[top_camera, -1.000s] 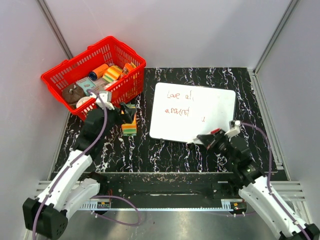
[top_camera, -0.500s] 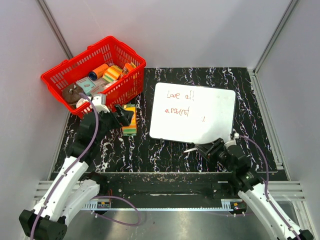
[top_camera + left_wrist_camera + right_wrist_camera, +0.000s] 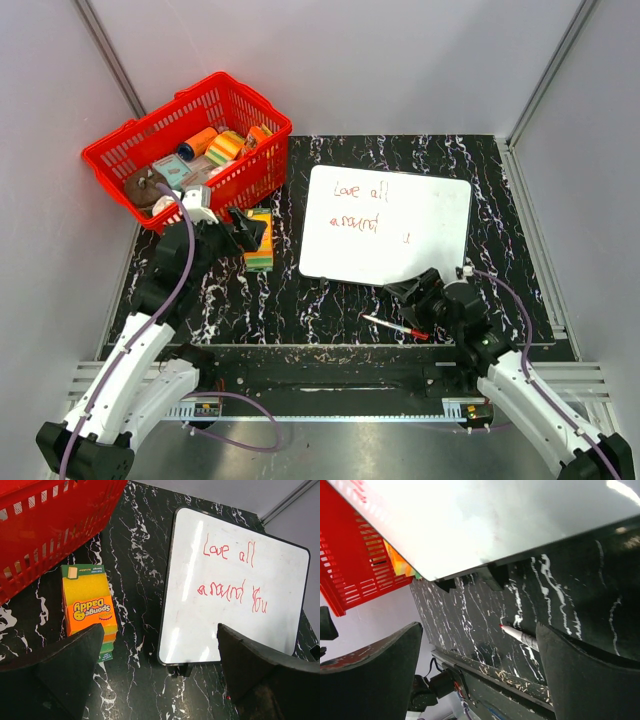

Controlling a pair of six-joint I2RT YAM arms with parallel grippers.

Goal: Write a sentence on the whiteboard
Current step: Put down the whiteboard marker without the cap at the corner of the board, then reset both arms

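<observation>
The whiteboard (image 3: 420, 240) lies flat in the middle of the table, also seen in the left wrist view (image 3: 200, 620) and from its near edge in the right wrist view (image 3: 495, 520). The sentence (image 3: 358, 207) is in thin red marker in two lines, reading "Love all around you" (image 3: 231, 575). A slim white pen (image 3: 395, 327) with a red tip (image 3: 520, 635) lies loose on the table in front of the board. My right gripper (image 3: 416, 300) hangs open just above the pen (image 3: 480, 630), not touching it. Over by the sponges, my left gripper (image 3: 245, 228) is open and empty (image 3: 161, 630).
A red basket (image 3: 120, 150) full of small items stands at the back left (image 3: 50, 535). A stack of packaged sponges (image 3: 259, 246) lies between the basket and the board (image 3: 90, 611). The table's metal front rail (image 3: 330, 372) runs just in front of the pen.
My right gripper has opened and let go of the pen, which now lies on the table near the front edge. The right arm drew back from the board. The left arm shifted slightly.
</observation>
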